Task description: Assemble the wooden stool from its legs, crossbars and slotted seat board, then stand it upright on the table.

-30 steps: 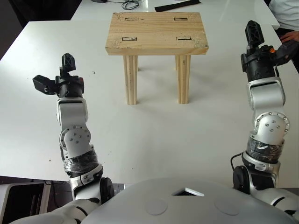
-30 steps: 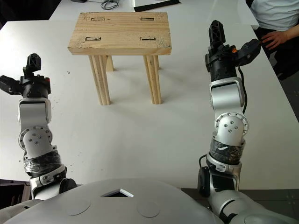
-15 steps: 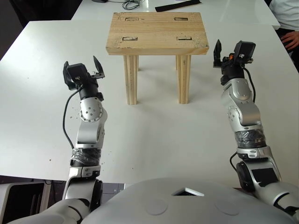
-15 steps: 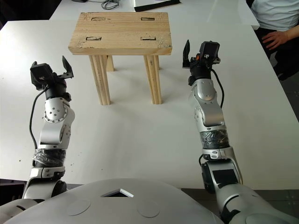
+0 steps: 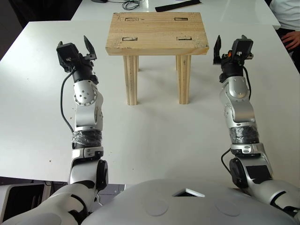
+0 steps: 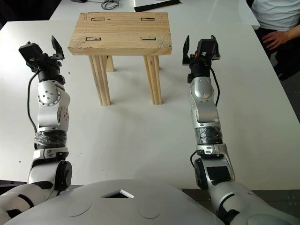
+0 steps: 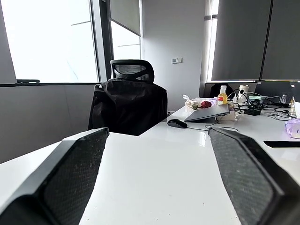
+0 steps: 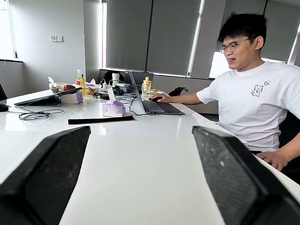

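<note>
Both arms have swung inward since a second ago. Left gripper (image 5: 75, 48) and right gripper (image 5: 230, 47), fingers spread and empty, flank the stool (image 5: 157, 33), which stands upright on the table (image 5: 154, 136).

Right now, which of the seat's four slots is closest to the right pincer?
The front-right slot, at the seat board's near right corner; the right pincer stands beside that corner, the others lie farther.

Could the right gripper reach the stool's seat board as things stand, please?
Probably yes: the right gripper, jaws open, sits just beside the seat board with nothing between them.
</note>
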